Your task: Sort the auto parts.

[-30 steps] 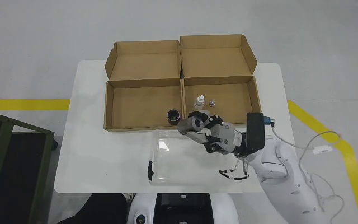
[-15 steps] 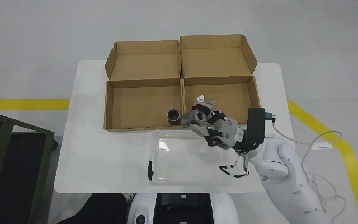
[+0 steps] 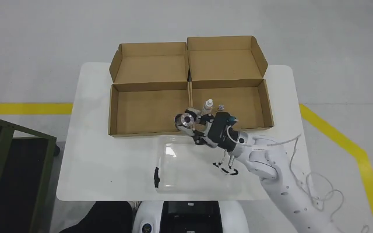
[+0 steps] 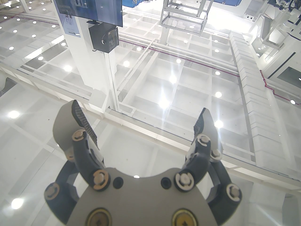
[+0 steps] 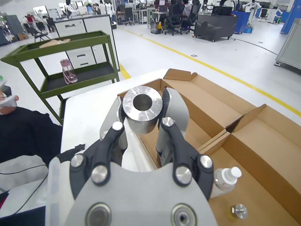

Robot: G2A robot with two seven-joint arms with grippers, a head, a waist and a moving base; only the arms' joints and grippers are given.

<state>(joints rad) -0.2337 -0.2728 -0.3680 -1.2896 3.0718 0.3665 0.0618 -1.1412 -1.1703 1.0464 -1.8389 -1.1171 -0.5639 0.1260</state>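
My right gripper (image 3: pixel 189 123) is shut on a shiny metal cylinder (image 3: pixel 186 120) with a round bore (image 5: pixel 142 109). It holds it over the front right corner of the left cardboard box (image 3: pixel 140 110), by the wall shared with the right cardboard box (image 3: pixel 245 105). The right box holds a small white bottle (image 3: pixel 207 105) (image 5: pixel 224 178) and a small metal knob (image 3: pixel 221 106) (image 5: pixel 239 211). My left gripper (image 4: pixel 141 123) is open with nothing in it and points up at the ceiling.
A clear plastic tray (image 3: pixel 175 175) lies on the white table (image 3: pixel 93 151) in front of the boxes, with a small black part (image 3: pixel 156 176) at its left edge. Both box lids stand open at the back. A green cart (image 5: pixel 70 55) stands beside the table.
The right gripper has carried the cylinder from over the tray's back edge leftward to the left box's corner and turned it bore-up.
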